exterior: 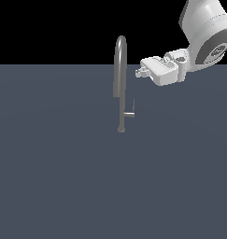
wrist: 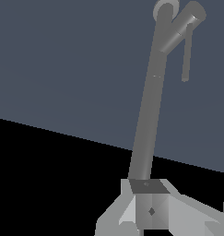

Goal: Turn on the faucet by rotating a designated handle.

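The faucet [exterior: 120,84] is a slim grey pipe with a high arched spout, standing on the dark grey floor. The handle [exterior: 129,114] is a short lever low on the stem, pointing toward the exterior view's right, with a thin upturned tip. My gripper [exterior: 138,73] hangs at spout height, to the exterior view's right of the faucet and well above the handle, touching neither. Its fingers look pressed together with nothing between them. In the wrist view the faucet [wrist: 148,120] runs away from the gripper [wrist: 148,186], and the handle [wrist: 183,25] shows at its far end.
The flat dark grey floor [exterior: 54,177] spreads all around the faucet's base. The white arm [exterior: 203,32] comes in from the upper part of the exterior view's right.
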Controlling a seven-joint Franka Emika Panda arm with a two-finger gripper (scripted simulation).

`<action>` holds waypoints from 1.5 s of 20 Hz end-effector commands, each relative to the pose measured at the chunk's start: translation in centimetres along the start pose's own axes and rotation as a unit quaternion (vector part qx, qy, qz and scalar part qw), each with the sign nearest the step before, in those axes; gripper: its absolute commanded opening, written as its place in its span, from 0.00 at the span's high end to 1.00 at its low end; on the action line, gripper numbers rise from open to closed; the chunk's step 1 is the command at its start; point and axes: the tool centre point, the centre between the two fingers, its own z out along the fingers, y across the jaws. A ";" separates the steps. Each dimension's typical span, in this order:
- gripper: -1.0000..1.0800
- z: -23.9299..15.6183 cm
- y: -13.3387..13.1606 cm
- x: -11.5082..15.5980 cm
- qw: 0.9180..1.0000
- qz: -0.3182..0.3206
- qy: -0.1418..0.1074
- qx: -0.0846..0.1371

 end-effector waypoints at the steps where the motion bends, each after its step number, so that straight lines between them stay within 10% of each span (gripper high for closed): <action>1: 1.00 0.3 0.0 2.4 0.999 0.030 -0.025 0.029; 14: 1.00 2.3 0.8 9.9 0.979 0.126 -0.104 0.122; 30: 1.00 2.6 1.3 9.9 0.978 0.129 -0.108 0.125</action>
